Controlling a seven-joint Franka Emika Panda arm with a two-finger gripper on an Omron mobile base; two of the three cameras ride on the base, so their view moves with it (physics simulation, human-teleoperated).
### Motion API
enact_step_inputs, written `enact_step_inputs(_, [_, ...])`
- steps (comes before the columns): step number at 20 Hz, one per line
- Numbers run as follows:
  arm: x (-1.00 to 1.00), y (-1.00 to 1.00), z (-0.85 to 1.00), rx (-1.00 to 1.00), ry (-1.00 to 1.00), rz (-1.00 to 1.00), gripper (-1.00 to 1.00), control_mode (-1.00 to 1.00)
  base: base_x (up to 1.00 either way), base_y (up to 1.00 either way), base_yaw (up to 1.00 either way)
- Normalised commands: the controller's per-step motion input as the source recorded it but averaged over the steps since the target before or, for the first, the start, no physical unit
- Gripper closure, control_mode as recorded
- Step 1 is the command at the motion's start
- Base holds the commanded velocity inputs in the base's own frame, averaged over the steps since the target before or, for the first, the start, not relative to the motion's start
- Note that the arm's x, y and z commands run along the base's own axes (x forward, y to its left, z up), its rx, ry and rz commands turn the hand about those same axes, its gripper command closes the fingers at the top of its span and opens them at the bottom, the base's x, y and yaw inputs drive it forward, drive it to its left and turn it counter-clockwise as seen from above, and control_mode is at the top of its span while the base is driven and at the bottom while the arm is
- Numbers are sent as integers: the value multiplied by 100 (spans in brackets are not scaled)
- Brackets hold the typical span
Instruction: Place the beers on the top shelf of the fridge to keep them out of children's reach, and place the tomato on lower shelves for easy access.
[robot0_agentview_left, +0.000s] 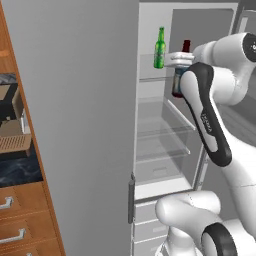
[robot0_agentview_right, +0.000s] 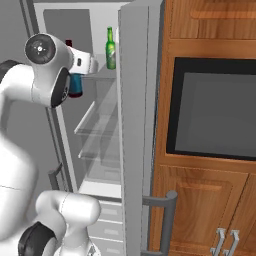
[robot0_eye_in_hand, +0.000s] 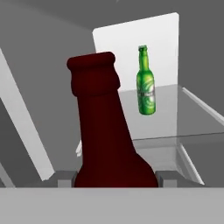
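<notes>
Two bottles: green bottle (robot0_eye_in_hand: 146, 86) upright on top shelf (robot0_eye_in_hand: 192, 118). Gripper (robot0_eye_in_hand: 116, 178) clamps the upright brown bottle (robot0_eye_in_hand: 105, 131). Arm (robot0_agentview_left: 210, 115) reaches into fridge (robot0_agentview_left: 85, 100).

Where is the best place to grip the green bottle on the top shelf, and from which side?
Grip the green bottle on its straight body, approaching level from the fridge's open front. It stands upright on the top shelf, and its neck is probably too narrow for a sure hold.
</notes>
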Motion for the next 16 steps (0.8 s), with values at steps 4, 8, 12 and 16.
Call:
enact_step_inputs(4, [47, -15, 0, 0, -3, 4, 100, -100, 0, 0, 0])
enact_step_inputs(8, [47, -13, 0, 0, -4, 5, 100, -100, 0, 0, 0])
enact_step_inputs(12, [51, -8, 0, 0, -2, 3, 100, -100, 0, 0, 0])
enact_step_inputs(16, [53, -1, 0, 0, -2, 0, 100, -100, 0, 0, 0])
